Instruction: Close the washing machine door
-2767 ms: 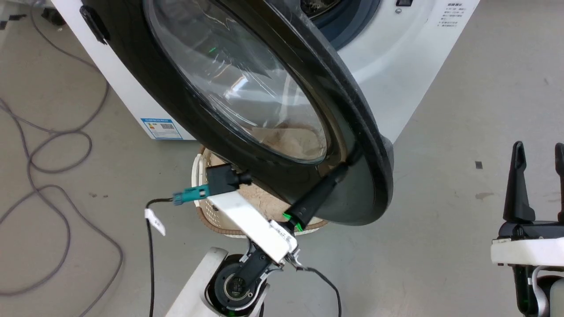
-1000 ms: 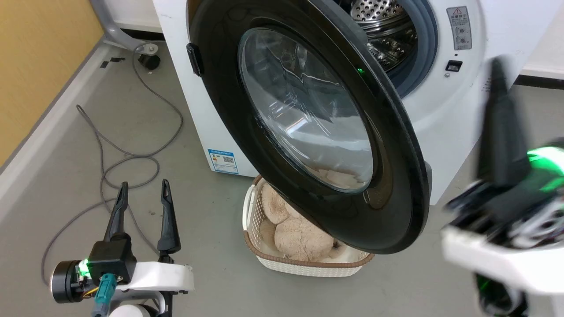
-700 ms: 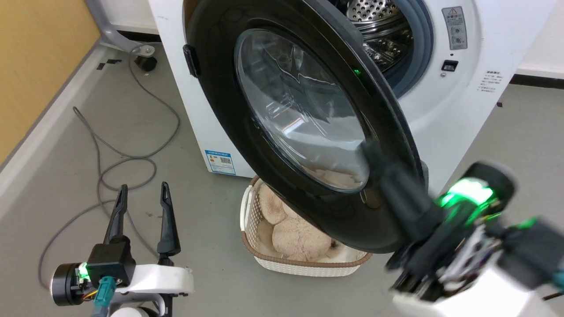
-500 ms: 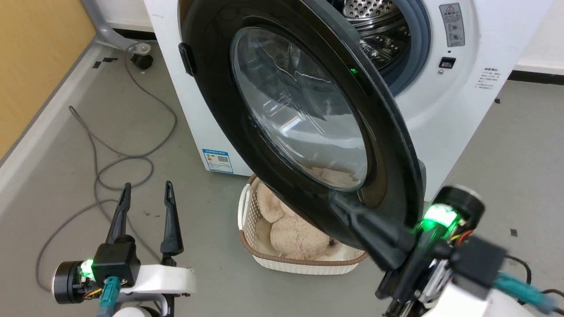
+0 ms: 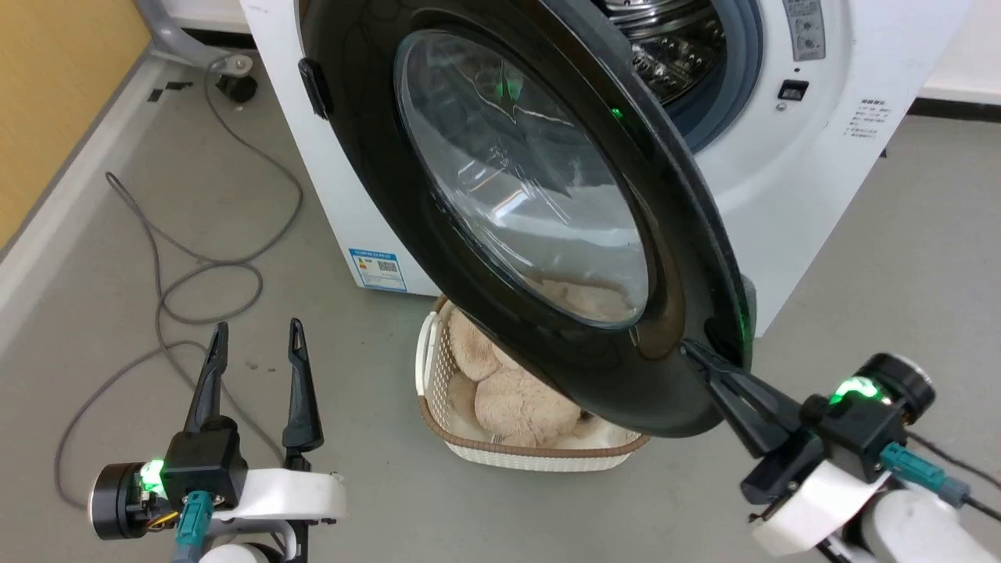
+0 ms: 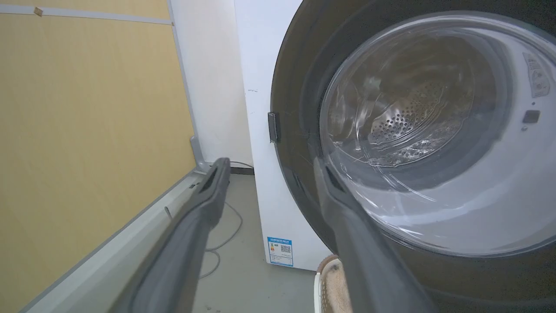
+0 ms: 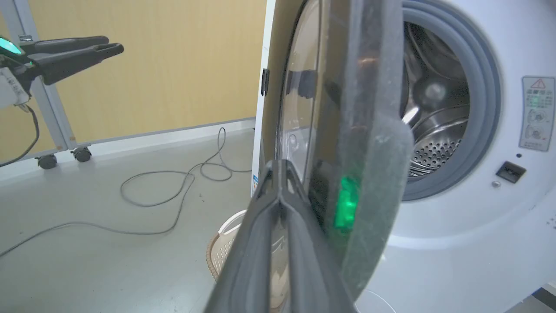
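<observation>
Nearest the robot, the left gripper (image 5: pixel 256 332) is held level high above the floor (image 5: pixel 899 258) on the robot's left, well apart from the work. Its fingers are spread wide with nothing between them. It looks parked out of the swing path rather than taking part.

The right gripper (image 5: pixel 696 356) is the working one. Its two fingers are pressed flat together with nothing between them, so they act as one stiff prod. Their tip lies at the lower outer rim of the washing machine door (image 5: pixel 516 180), on the free side farthest from the hinge. In the right wrist view the fingers (image 7: pixel 256 252) run up alongside the glossy outer face. The tip looks to be touching, though this cannot be told for sure. That spot probably gives the most leverage for a push.

Just past the grippers, a basket (image 5: pixel 426 367) holding a plush toy (image 5: pixel 508 399) sits on the floor at the foot of the washing machine (image 5: pixel 790 195), under the overhanging door. It appears to lie below the door's rim, so it should not block the swing.

The door stands roughly half open, hinged at the machine's left edge, leaving the steel drum (image 5: pixel 672 55) exposed. The closing is hardly begun. The door needs a steady push toward the machine until it latches.
</observation>
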Available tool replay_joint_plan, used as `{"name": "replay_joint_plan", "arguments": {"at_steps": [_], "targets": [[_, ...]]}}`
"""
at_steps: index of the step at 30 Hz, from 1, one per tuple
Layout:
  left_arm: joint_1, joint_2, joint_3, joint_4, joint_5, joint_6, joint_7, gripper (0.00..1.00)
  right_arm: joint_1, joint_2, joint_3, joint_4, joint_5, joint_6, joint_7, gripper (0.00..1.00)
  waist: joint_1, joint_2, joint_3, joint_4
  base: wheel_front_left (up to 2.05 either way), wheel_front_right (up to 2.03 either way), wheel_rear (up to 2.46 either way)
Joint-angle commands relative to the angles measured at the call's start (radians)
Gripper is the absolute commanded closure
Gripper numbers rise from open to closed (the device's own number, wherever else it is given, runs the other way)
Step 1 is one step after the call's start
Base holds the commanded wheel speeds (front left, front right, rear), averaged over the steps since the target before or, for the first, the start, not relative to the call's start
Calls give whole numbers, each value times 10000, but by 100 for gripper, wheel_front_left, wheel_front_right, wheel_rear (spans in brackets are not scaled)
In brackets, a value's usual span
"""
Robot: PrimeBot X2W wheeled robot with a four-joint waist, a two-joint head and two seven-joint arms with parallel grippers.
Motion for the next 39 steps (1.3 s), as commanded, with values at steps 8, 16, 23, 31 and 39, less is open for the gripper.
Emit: {"name": "replay_joint_plan", "arguments": {"at_steps": [8,16,23,31,39], "targets": [[-274,-109,-46,-75,101,103,-43,0,-168,143,-1343,741,-386,6,-34,100,0,0,531,12,0,0,0],[-809,-175,-288,-187,91,216,-43,0,-1893,3,-2196,2052,-679,6,-34,100,0,0,1471,91,0,0,0],[-1319,-214,-584,-227,29,315,-43,0,-3450,-262,-2524,3213,-755,6,-34,100,0,0,2243,356,0,0,0],[-1719,-233,-746,-225,-61,398,-43,0,-5074,-678,-2169,4606,-629,6,-34,100,0,0,2810,496,0,0,0],[-1935,-239,-886,-216,-129,477,-43,0,-6218,-887,-2118,5579,-622,6,-34,100,0,0,3106,589,0,0,0]]}}
